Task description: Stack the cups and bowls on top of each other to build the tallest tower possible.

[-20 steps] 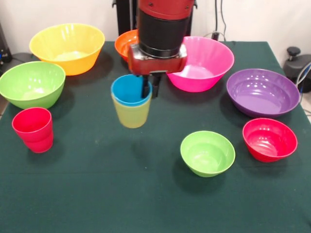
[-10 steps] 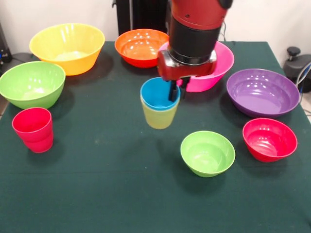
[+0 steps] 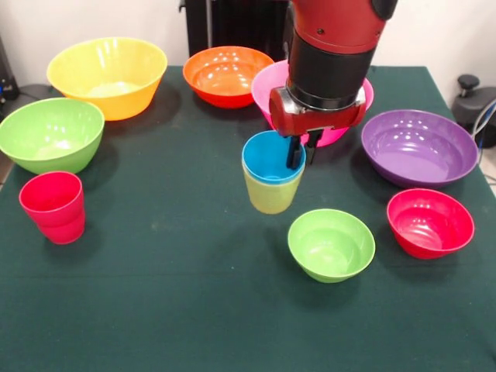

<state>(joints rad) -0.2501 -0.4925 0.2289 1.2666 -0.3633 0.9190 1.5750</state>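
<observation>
My gripper (image 3: 301, 155) is shut on the rim of the blue cup (image 3: 271, 157), which sits nested inside the pale yellow cup (image 3: 270, 195). Both hang above the green cloth, just up and left of the small lime-green bowl (image 3: 331, 244). The red cup (image 3: 53, 207) stands alone at the left. The small red bowl (image 3: 429, 222) and the wide purple bowl (image 3: 418, 146) are at the right. The pink bowl (image 3: 341, 132) is mostly behind the arm. The orange bowl (image 3: 226, 75), large yellow bowl (image 3: 108, 77) and large green bowl (image 3: 50, 134) stand at the back and left.
The dark green table cloth (image 3: 155, 294) covers the table. The robot's black pedestal (image 3: 232, 23) stands at the far side. A dark object (image 3: 473, 97) sits off the table's right edge.
My gripper has carried the nested blue and yellow cups to the right and slightly nearer, from beside the orange bowl to close by the small lime-green bowl.
</observation>
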